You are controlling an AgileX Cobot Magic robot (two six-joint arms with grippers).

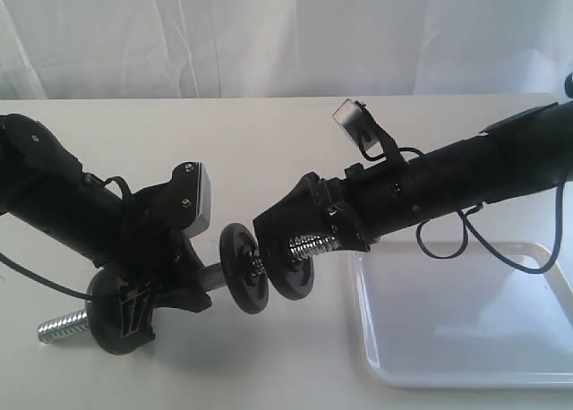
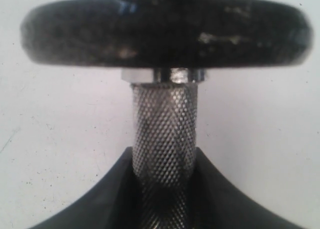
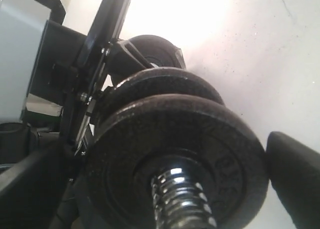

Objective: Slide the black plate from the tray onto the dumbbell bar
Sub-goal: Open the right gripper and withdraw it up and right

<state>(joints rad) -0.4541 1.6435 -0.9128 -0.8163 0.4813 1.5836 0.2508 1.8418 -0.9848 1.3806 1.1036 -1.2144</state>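
The black plate (image 1: 295,272) sits off the tray (image 1: 466,374), on the dumbbell bar's (image 1: 61,326) right threaded end. The right tool (image 1: 291,237) straddles it; I cannot tell whether it grips. The left tool (image 1: 190,283) clamps the bar's middle.

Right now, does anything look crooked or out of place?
Nothing damaged. The dumbbell bar hangs slanted in the left hand, and the black plate sits apart from the neighbouring disc on its threaded end.

Left claw (image 1: 190,283) grips the dumbbell bar (image 1: 61,326); right claw (image 1: 285,243) is around the black plate (image 1: 295,274) on its threaded end.
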